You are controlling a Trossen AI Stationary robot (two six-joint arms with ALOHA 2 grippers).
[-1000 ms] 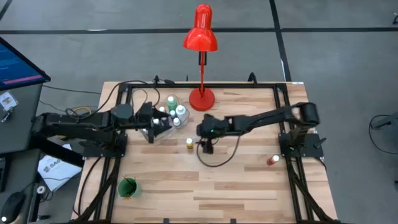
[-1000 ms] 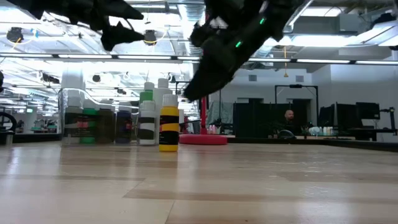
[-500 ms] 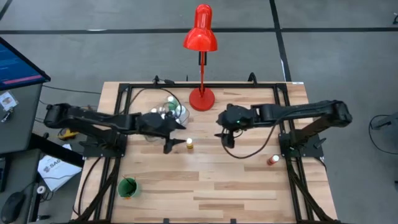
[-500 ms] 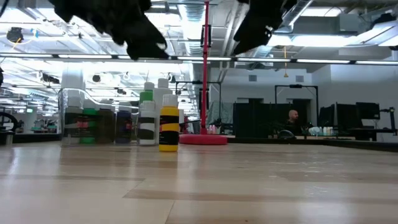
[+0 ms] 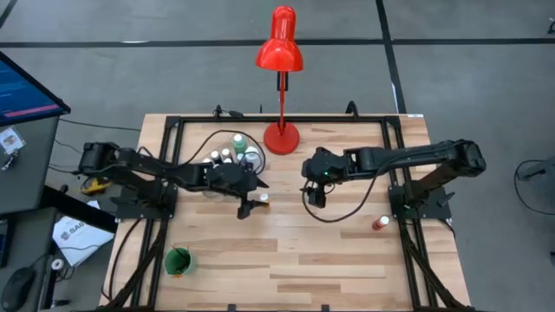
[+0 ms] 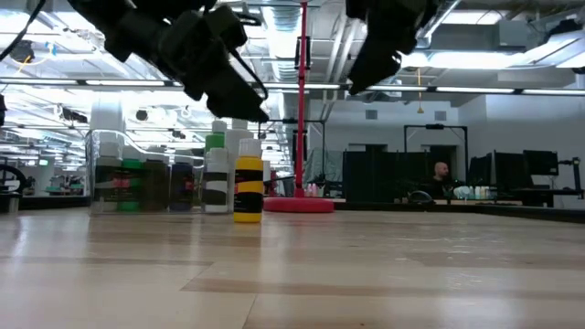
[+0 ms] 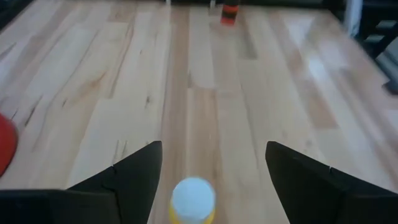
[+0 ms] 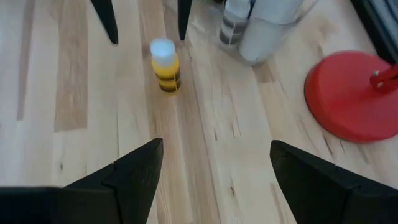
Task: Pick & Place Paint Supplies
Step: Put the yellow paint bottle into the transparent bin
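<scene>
A small yellow paint bottle (image 5: 264,200) with a white cap (image 7: 193,196) stands upright on the wooden table. My left gripper (image 5: 253,198) is open just to its left, fingers apart and aimed at it (image 7: 213,147), hovering above it (image 6: 251,105). My right gripper (image 5: 314,198) hangs open to the bottle's right, higher up (image 6: 358,82), touching nothing. More bottles stand in a clear container (image 5: 232,160) behind the left gripper. A red bottle (image 5: 379,224) stands alone near the right edge.
The red desk lamp's base (image 5: 281,137) sits at the far middle, its pole rising behind the bottle (image 6: 301,100). A green cup (image 5: 178,260) stands near the front left. The black frame rails (image 5: 173,130) run around the table's edges. Bare wood lies in front.
My left gripper has swung from the clear container toward the table's right and near side, sinking and tipping down beside the yellow bottle. My right gripper has risen and drawn back toward the right edge, away from the bottle, which has stayed put.
</scene>
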